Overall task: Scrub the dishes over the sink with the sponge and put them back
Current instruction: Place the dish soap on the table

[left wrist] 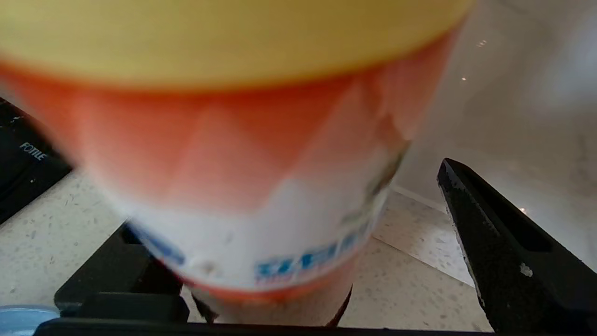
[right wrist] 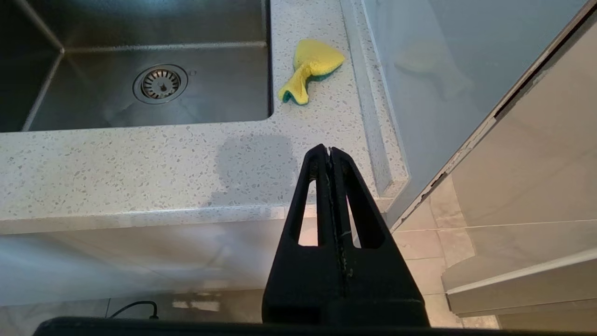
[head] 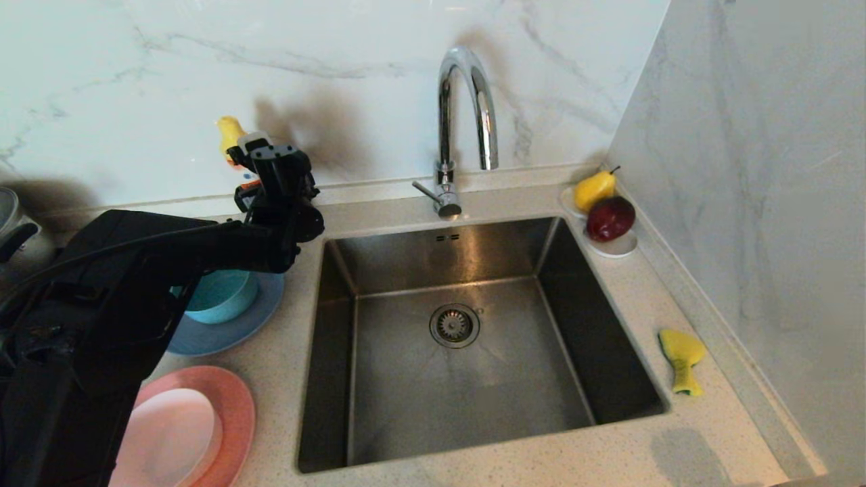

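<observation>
Against the backsplash at the upper left of the head view, the left pincer (head: 270, 177) stands wide open around the orange detergent bottle (left wrist: 242, 177), its fingers apart from the bottle's sides, so nothing is gripped. At the bottom of the right wrist view the right pincer (right wrist: 330, 151) hangs pressed shut and empty, above the front edge of the counter (head: 703, 439).

By my reading, scrubbing has not begun. The sink (head: 473, 379) is dry and bare. The sponge (head: 681, 358) lies on the counter at the sink's right rim, untouched. The dishes sit stacked at lower left: teal bowl (head: 226, 297) on blue-grey plate (head: 230, 335), pale pink dish (head: 172, 436) on salmon-pink plate (head: 237, 406). All four remain to be washed and returned.

"FOTILE" reads on a black appliance (left wrist: 28, 154) at the left wrist view's left edge. The bottle's blue label print is too blurred to read.
</observation>
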